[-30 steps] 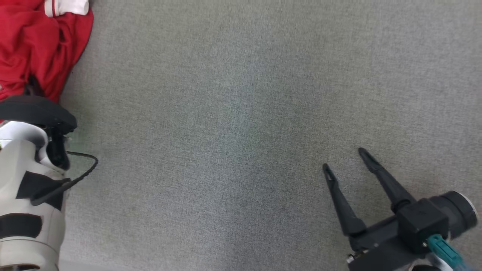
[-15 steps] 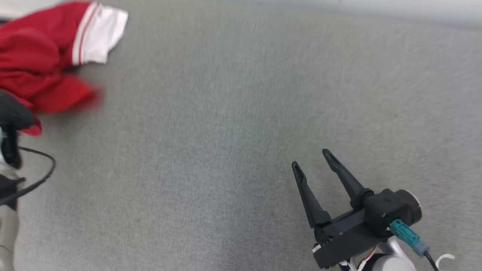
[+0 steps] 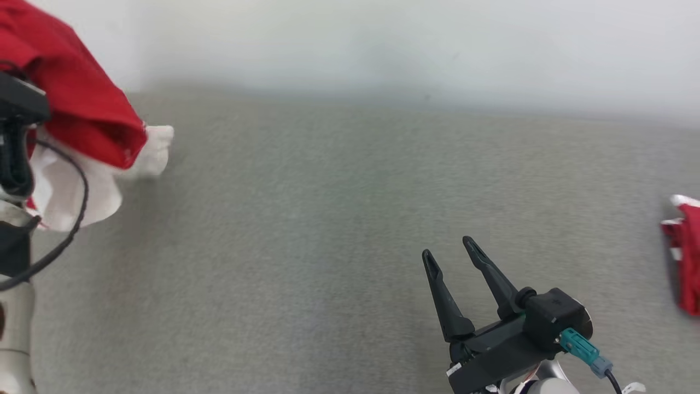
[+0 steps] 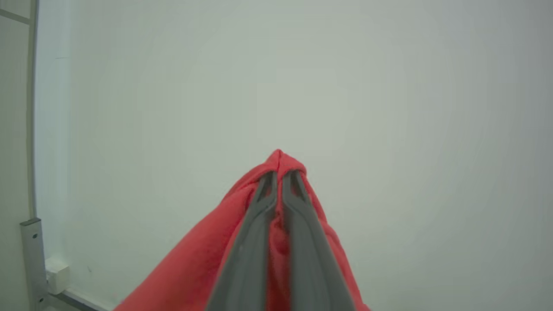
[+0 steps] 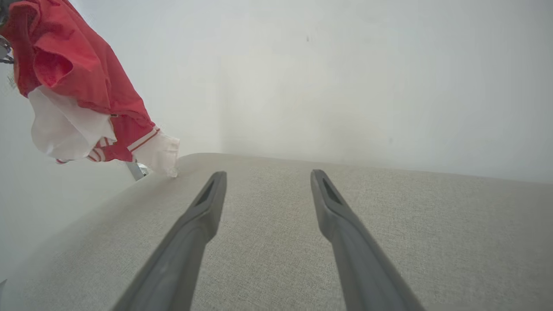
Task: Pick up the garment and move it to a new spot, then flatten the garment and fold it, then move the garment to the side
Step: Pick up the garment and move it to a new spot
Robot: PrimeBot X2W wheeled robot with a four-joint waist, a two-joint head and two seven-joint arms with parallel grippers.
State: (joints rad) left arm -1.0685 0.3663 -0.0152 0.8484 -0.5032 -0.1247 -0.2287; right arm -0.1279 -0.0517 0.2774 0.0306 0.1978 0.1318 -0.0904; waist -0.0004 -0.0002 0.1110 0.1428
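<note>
**Garment is up on the left gripper, right gripper is free**

- The left gripper has its jaws pinched together on a fold of the red garment, with a small tuft poking past the tips.
- The garment hangs bunched off that pinch at the far left of the grey cloth-covered surface. The red body is on top, and a white patch and a white striped cuff dangle lowest.
- The cuff is right at the surface's edge. I can't tell whether it touches or hangs just clear.
- The right gripper has its jaws wide apart with nothing between them. It sits low over bare surface, well apart from the garment.

Handling read:
- It looks light, limp and soft, with no stiffness, so I expect it to collapse into a heap wherever it lands.
- It isn't fragile. On that textured cover it will probably drag and bunch rather than slide.
- The single pinch looks shallow, so a fast swing could shake it loose.

Where to hold: for flattening I'd take a second hold with the right gripper on a hem or the striped cuff. Doubled edges give the fingers more bite than a single layer. Keep the two holds spread so it lays down open.

Another red-and-white piece lies at the surface's right edge, so avoid setting down on it.
</note>
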